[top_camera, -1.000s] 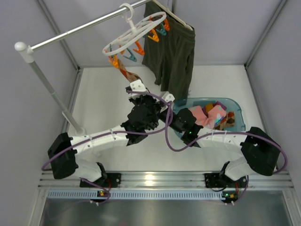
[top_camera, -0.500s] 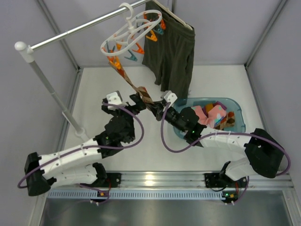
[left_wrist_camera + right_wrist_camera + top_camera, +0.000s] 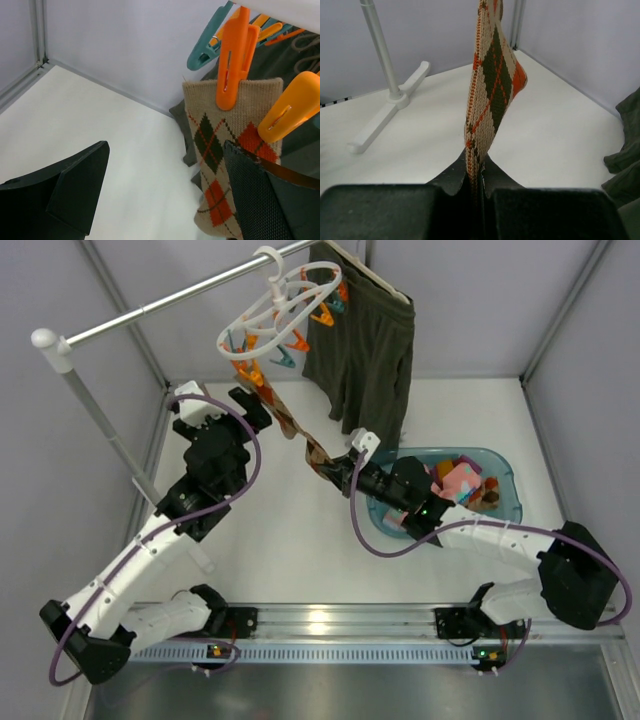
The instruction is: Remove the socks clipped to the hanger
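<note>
Jaws of the left gripper stand wide apart just below the white ring hanger, close beside a tan diamond-pattern sock. That sock hangs from an orange peg on the hanger's rim and stretches down to the right, where the right gripper pinches its lower end tightly. More socks lie in a blue tub further below the hanger.

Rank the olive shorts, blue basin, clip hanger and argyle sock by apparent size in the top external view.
1. olive shorts: largest.
2. blue basin and clip hanger: about alike; the hanger hangs nearer the camera, so unranked.
3. argyle sock: smallest, a thin stretched strip.
</note>
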Tool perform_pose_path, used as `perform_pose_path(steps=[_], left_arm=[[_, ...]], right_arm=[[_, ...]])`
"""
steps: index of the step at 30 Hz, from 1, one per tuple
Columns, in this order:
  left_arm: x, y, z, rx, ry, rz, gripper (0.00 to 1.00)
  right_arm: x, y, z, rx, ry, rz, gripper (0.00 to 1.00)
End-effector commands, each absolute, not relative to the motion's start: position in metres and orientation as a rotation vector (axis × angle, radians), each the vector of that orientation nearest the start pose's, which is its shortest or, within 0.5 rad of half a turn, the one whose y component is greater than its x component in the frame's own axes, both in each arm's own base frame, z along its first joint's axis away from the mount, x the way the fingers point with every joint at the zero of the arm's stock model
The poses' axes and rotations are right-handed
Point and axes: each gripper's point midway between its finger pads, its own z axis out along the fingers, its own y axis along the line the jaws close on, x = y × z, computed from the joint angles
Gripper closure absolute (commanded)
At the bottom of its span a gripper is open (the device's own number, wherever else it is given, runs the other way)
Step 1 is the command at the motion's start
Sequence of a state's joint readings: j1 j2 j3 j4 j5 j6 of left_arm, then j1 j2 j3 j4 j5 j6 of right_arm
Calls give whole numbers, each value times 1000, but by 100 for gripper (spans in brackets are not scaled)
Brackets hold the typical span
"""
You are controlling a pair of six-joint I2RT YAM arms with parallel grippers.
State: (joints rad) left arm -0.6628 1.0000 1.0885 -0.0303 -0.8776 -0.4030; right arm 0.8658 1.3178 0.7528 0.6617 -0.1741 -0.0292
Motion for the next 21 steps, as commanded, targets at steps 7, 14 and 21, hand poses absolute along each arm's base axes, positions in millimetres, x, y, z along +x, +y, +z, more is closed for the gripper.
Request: perform_pose_path(steps=[7, 14, 21], left_arm=[[309, -71, 428, -533, 1419, -125, 5], [331, -76, 440, -505, 1425, -97, 11], [359, -95, 456, -448, 1432, -150, 14]], right_arm=[[273, 372, 276, -837, 1307, 810, 100], [262, 380, 284, -867, 1274, 842, 100], [256, 392, 280, -911, 1273, 832, 100]])
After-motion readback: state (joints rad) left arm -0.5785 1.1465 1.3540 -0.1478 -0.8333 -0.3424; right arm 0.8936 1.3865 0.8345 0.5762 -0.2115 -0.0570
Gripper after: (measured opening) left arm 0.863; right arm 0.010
